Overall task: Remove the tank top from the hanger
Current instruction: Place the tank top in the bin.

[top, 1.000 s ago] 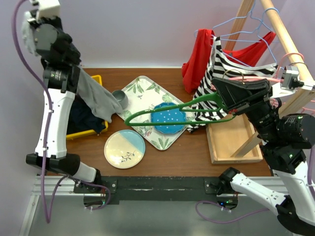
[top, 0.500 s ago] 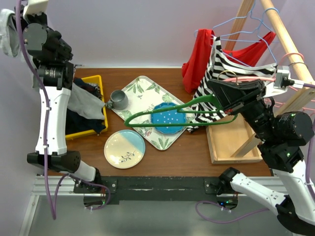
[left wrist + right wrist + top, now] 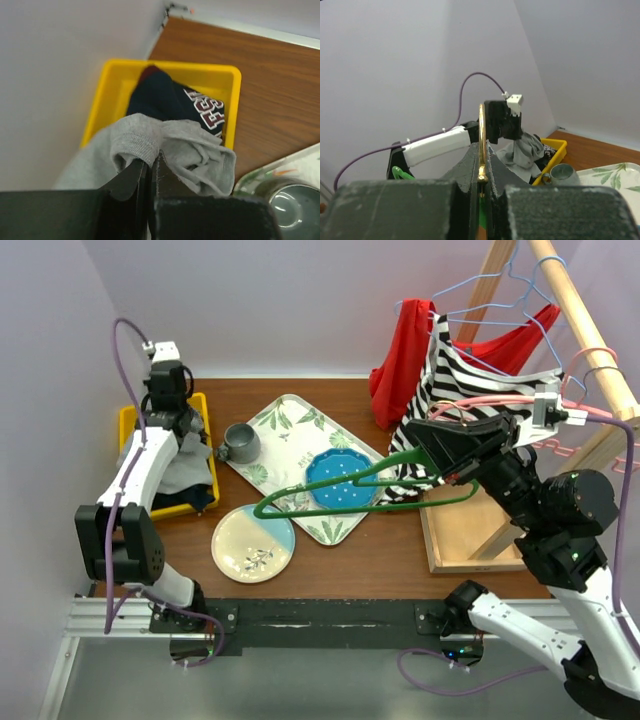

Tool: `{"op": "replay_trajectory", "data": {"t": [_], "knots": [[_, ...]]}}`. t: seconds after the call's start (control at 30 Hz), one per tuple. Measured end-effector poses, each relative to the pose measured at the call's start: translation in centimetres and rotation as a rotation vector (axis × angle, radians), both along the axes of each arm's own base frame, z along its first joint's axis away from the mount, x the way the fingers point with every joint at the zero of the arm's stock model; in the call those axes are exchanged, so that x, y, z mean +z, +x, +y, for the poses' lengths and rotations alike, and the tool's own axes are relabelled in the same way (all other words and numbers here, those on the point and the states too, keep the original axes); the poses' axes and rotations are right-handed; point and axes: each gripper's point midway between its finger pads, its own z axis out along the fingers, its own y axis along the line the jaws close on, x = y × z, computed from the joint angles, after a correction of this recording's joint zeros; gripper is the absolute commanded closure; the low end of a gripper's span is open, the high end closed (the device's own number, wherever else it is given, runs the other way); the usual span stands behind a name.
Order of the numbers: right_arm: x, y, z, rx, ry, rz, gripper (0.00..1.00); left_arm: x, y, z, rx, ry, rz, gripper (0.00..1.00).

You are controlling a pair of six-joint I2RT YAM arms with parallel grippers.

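Observation:
The grey tank top point(image 3: 175, 150) hangs bunched from my left gripper point(image 3: 152, 160), which is shut on a fold of it just above the yellow bin point(image 3: 170, 70). From above, that gripper point(image 3: 172, 428) sits over the bin point(image 3: 128, 420) at the table's left, with the tank top point(image 3: 182, 464) draped inside. The bare green hanger point(image 3: 340, 485) stretches over the tray. My right gripper point(image 3: 482, 147) is shut on the hanger's gold hook point(image 3: 481, 130). In the top view this gripper point(image 3: 428, 440) is right of centre.
A navy garment point(image 3: 170, 100) lies in the bin under the tank top. A metal cup point(image 3: 240, 443), a blue plate point(image 3: 338, 480) on a leaf-print tray point(image 3: 290, 420) and a round plate point(image 3: 252, 543) sit mid-table. A wooden rack point(image 3: 585, 335) holds red point(image 3: 405, 350) and striped point(image 3: 440, 390) garments.
My left arm swung down from high at the left, bringing the tank top into the yellow bin. The right arm shifted slightly, keeping the hanger.

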Motion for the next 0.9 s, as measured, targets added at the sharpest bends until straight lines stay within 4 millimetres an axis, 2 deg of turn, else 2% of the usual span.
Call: {"op": "replay_trajectory", "data": {"t": [0.1,0.2,0.27,0.4,0.53,0.6,0.63,0.67,0.77,0.83,0.9], "knots": [[0.0,-0.3,-0.1,0.006,0.001,-0.007,1.0,-4.7,-1.1,2.1,0.062,-0.185,0.013,1.0],[-0.5,-0.3,0.2,0.018,-0.008,-0.004,1.0,-8.1,-2.9,5.0,0.166,-0.327,0.014,1.0],[-1.0,-0.1,0.4,0.02,-0.015,0.005,1.0,-9.6,-3.4,6.0,0.22,-0.378,0.018,0.95],[-1.9,0.4,0.9,0.023,-0.026,0.023,1.0,-12.5,-3.7,5.3,0.254,-0.455,0.015,0.91],[-1.8,0.7,1.1,0.024,-0.022,0.019,1.0,-17.0,-4.5,4.5,0.295,-0.519,0.035,0.94],[-1.9,0.8,1.3,0.027,-0.024,0.02,1.0,-18.6,-3.9,4.6,0.31,-0.541,0.044,0.92],[-1.9,0.8,1.3,0.029,-0.024,0.021,1.0,-19.0,-3.3,4.8,0.313,-0.549,0.036,0.89],[-1.9,0.8,1.4,0.031,-0.025,0.022,1.0,-19.0,-2.8,4.9,0.313,-0.553,0.022,0.71],[-1.8,0.7,1.3,0.031,-0.022,0.019,1.0,-18.3,-2.5,4.9,0.313,-0.56,-0.007,0.46],[-1.7,0.5,1.1,0.031,-0.019,0.015,1.0,-17.2,-2.5,4.8,0.313,-0.564,-0.032,0.39],[-1.5,0.4,1.0,0.031,-0.015,0.01,1.0,-15.9,-2.7,4.7,0.304,-0.555,-0.047,0.28]]}}
